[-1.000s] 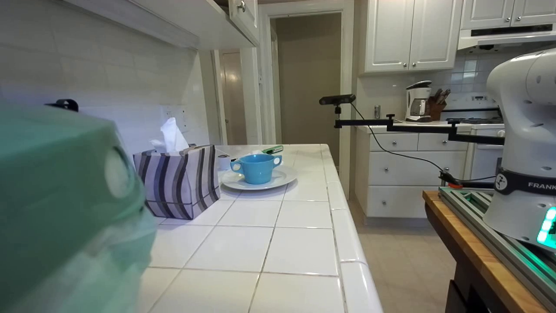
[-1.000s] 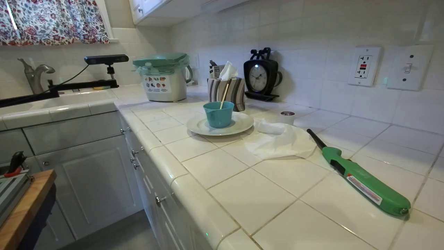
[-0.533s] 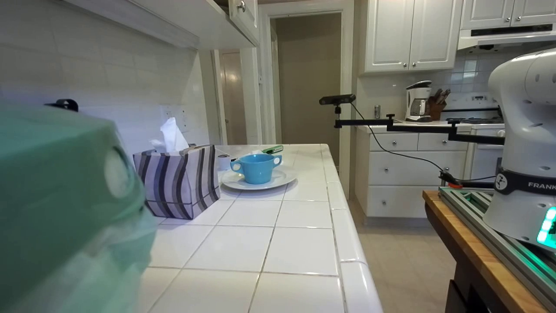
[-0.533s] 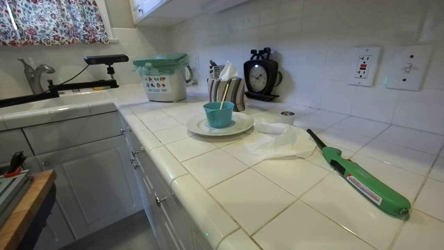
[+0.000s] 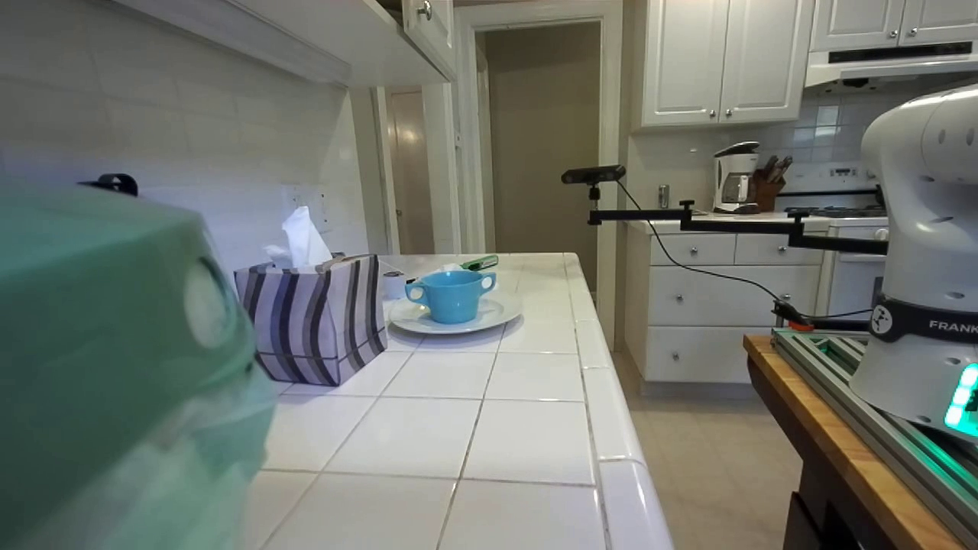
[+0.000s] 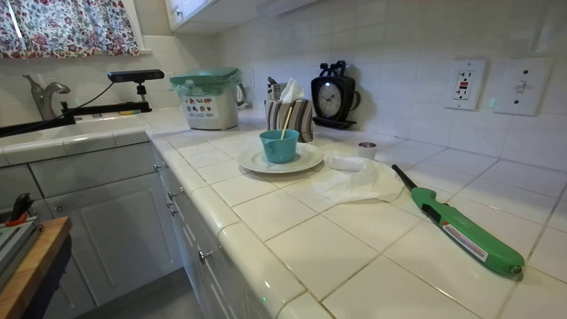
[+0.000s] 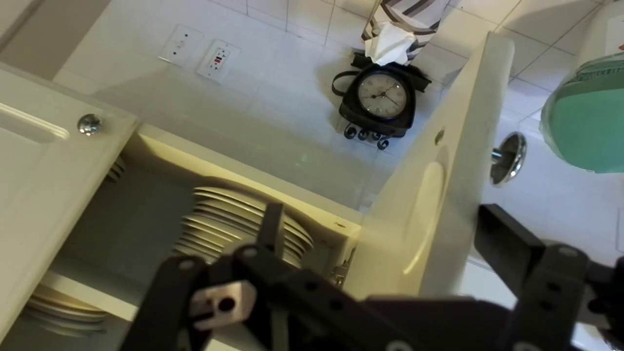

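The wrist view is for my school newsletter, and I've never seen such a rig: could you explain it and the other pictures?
The machine is one robot arm; only its lower part shows in an exterior view. Both exterior views look at a tiled counter from different places. The wrist view, from the arm's own wrist, shows things upside down.

On the counter are a plate bearing a blue cup with a stick in it, a striped tissue box, a clock, a green-lidded bin, a green lighter and a crumpled white sheet.

In the wrist view the pincer is open, its fingers on either side of an open cabinet door, near stacked dishes. Whether it touches the door is unclear; nothing looks gripped.
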Robot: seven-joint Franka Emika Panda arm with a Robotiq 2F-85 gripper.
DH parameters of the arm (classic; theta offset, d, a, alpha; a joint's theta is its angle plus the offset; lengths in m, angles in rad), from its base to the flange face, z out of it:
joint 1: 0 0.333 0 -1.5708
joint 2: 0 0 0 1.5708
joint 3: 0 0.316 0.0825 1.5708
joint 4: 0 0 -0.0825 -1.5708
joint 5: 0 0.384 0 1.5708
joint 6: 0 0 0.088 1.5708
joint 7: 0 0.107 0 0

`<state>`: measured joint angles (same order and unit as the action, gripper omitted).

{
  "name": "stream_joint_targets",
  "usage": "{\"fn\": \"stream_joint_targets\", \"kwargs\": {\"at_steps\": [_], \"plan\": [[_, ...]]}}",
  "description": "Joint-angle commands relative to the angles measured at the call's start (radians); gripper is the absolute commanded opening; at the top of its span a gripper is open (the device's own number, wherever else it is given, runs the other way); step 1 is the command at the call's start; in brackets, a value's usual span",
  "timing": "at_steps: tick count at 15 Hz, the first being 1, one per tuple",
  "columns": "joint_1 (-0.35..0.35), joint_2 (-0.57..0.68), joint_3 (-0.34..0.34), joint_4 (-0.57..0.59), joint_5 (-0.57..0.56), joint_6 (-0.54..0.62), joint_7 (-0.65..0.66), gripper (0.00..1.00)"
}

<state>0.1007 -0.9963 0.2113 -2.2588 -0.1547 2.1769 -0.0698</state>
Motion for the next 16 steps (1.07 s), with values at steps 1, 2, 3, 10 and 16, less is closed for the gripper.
{"fn": "stream_joint_targets", "kwargs": {"at_steps": [1,2,3,10,16], "plan": [[-0.023,0.01,-0.012,0.017,-0.041,-0.014,-0.001,1.0],[-0.027,0.012,-0.019,0.016,-0.046,-0.01,-0.002,1.0],[-0.031,0.015,-0.024,0.015,-0.053,-0.007,-0.002,1.0],[-0.054,0.04,-0.055,0.016,-0.073,0.015,-0.002,1.0],[-0.087,0.052,-0.084,0.031,-0.111,0.023,-0.013,1.0]]}}
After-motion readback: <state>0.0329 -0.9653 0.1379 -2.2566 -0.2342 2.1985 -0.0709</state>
